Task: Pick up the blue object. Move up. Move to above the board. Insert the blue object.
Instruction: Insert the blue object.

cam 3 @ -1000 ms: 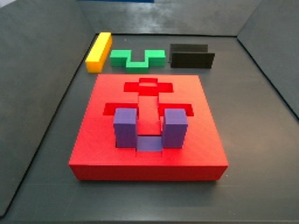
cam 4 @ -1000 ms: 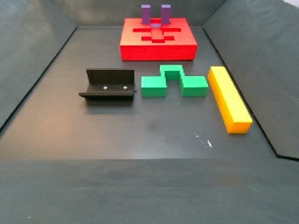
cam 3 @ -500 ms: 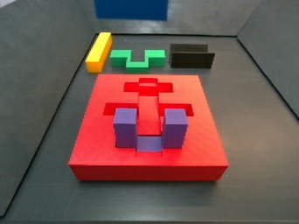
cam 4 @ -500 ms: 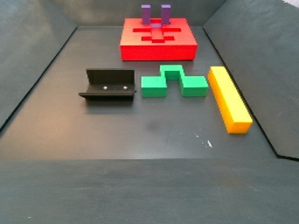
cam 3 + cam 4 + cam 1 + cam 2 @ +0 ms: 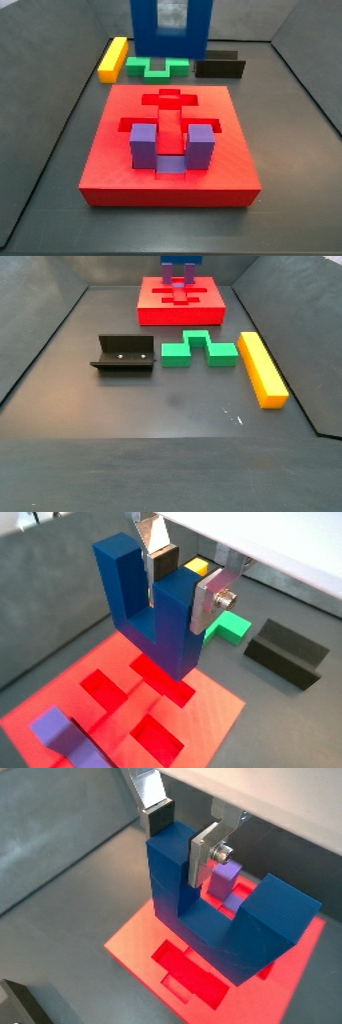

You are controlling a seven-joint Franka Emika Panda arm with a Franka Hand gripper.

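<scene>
My gripper is shut on one upright prong of the blue object, a dark blue U-shaped block; both wrist views show this. The blue object hangs, prongs up, above the red board and its recesses. In a side view the blue object sits over the board's far end, with the gripper at its top. In a side view only its lower edge shows, above the board.
A purple U-shaped block sits in the board's near recess. Beyond the board lie a yellow bar, a green notched block and the dark fixture; they also show in a side view.
The blue object, held in the gripper, has come down into a side view from the top edge and now hangs over the board's far end. Nothing else moved.
</scene>
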